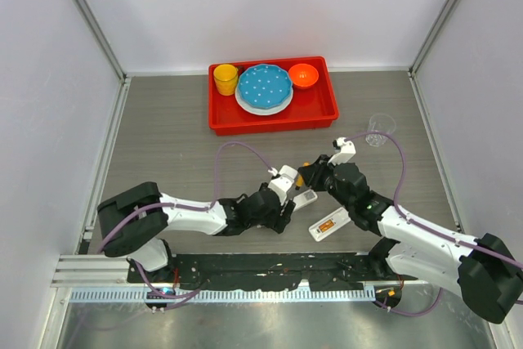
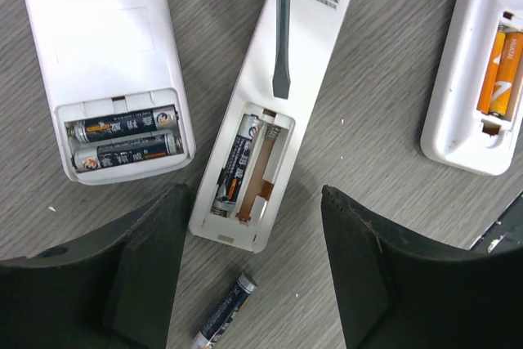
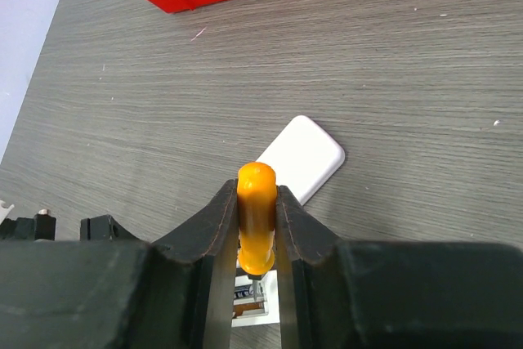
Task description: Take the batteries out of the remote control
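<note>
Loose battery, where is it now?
Left wrist view, bottom centre: loose battery on the table just below the middle remote, inside the open left gripper.

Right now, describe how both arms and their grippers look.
The left arm and the right arm have white tubular links and bulky black joints, with a thin purple cable looping along each. The left gripper and the right gripper each have two matte black, wedge-shaped fingers.

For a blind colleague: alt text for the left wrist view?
A screwdriver points at the middle remote, whose open compartment holds one battery; a loose battery lies on the table. The left remote and right remote each hold two.
</note>
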{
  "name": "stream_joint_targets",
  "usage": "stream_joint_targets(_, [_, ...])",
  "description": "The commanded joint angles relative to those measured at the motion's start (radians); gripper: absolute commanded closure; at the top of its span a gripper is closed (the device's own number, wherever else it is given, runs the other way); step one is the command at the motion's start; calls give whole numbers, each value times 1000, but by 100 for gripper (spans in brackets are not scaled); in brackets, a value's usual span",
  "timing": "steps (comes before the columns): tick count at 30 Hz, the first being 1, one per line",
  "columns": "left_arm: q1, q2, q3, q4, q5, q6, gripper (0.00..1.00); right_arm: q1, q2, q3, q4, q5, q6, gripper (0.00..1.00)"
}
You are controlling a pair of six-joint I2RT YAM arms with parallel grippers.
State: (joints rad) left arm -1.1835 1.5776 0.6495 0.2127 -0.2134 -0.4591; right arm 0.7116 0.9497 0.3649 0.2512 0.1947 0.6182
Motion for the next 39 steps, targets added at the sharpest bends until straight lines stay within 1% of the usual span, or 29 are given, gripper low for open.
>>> stream_joint_targets(1, [-11,1,-65,-67,66,-62,34,5,6,5,43,11,-14,99])
stream_joint_targets(2, [-13,5,-67,-70,60,-65,38,5,11,6,54,3,-14,99])
stream_joint_targets(5, [-19,24,-56,-87,36,-66,45,5,29,11,65,-8,-14,99])
stream_joint_targets(6, [-25,30,-53,-96,26,-66,46,5,37,12,66,-9,-12,99])
stream_joint_targets(7, [-27,38,-47,-102,7,-66,51,3,38,12,69,-8,-12,99])
stream_joint_targets(9, [-33,64,-34,-124,-10,-62,57,5,40,11,74,-6,-12,99])
stream_joint_targets(10, [-34,73,-27,-130,-23,-61,62,5,41,8,79,-5,-14,99])
stream_joint_targets(13, [-44,91,-19,-138,-27,-61,73,5,49,0,91,0,-17,99])
stream_joint_targets(15, [-50,94,-16,-136,-26,-64,77,5,53,-6,105,-3,-17,99])
stream_joint_targets(26, [-54,97,-17,-130,-27,-75,81,6,118,-21,143,-6,-23,98])
stream_joint_targets(39, [-54,104,-14,-133,-34,-76,82,5,139,-47,158,-54,23,99])
